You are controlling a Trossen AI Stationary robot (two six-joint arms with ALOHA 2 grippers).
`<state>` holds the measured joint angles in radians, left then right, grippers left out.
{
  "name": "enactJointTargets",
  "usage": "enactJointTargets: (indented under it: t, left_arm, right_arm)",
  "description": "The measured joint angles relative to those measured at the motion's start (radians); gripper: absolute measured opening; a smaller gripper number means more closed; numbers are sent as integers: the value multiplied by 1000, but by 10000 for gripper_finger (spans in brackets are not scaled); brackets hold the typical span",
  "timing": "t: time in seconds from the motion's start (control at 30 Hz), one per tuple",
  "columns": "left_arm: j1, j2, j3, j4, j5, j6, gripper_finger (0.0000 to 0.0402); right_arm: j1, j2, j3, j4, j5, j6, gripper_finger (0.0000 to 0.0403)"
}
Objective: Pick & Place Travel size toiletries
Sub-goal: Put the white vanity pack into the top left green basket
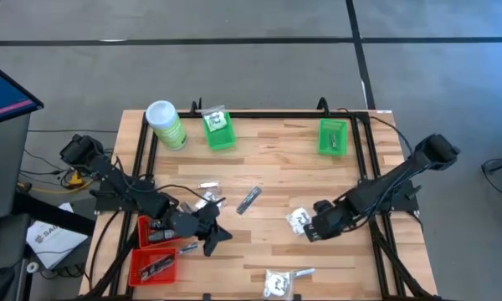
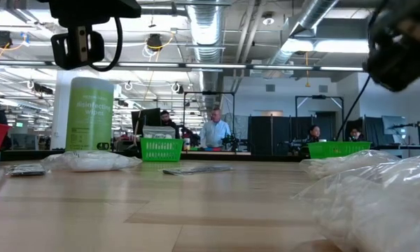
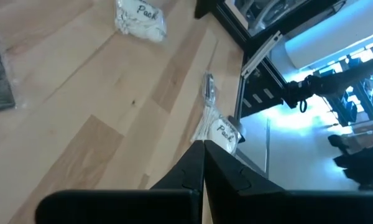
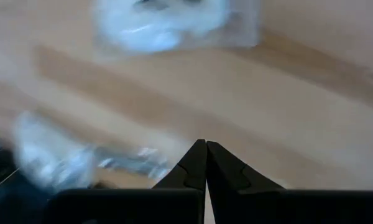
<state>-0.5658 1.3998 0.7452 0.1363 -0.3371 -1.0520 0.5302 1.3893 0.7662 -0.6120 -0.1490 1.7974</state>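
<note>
Toiletries lie scattered on the wooden table: a white printed packet (image 1: pixel 299 219), another packet (image 1: pixel 278 283) with a silvery sachet (image 1: pixel 304 272) by the near edge, a dark grey stick (image 1: pixel 248 199), and small sachets (image 1: pixel 207 194). My left gripper (image 1: pixel 221 236) is shut and hovers right of the red baskets (image 1: pixel 155 248). Its wrist view shows the near packet (image 3: pixel 224 132) ahead of it. My right gripper (image 1: pixel 311 232) is shut and empty beside the first white packet. Its blurred wrist view shows white packets (image 4: pixel 165 22) beyond the fingertips (image 4: pixel 205 146).
A tall light-green canister (image 1: pixel 166 124) and two green baskets (image 1: pixel 219 130) (image 1: pixel 333 136) stand along the far edge. The two red baskets at the near left hold dark items. A black frame (image 1: pixel 364 159) borders the table. Bare wood lies between the grippers (image 1: pixel 259 238).
</note>
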Motion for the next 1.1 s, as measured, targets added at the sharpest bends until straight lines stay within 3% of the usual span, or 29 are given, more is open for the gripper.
enactJointTargets:
  t: [0.4,0.53,0.7,0.9,1.1]
  left_arm:
    - [-12,0,0,17,-7,-4,2]
    - [-12,0,0,21,-6,-7,2]
    - [-17,0,0,23,-6,-8,2]
    - [-17,0,0,23,-6,-9,2]
    - [-17,0,0,23,-7,-11,2]
  right_arm:
    - [-150,200,0,-1,5,-127,0]
    - [-226,200,1,-8,28,-213,0]
    - [-328,168,5,4,143,-390,0]
    - [-440,162,56,49,100,-588,0]
    - [-440,162,115,196,88,-754,0]
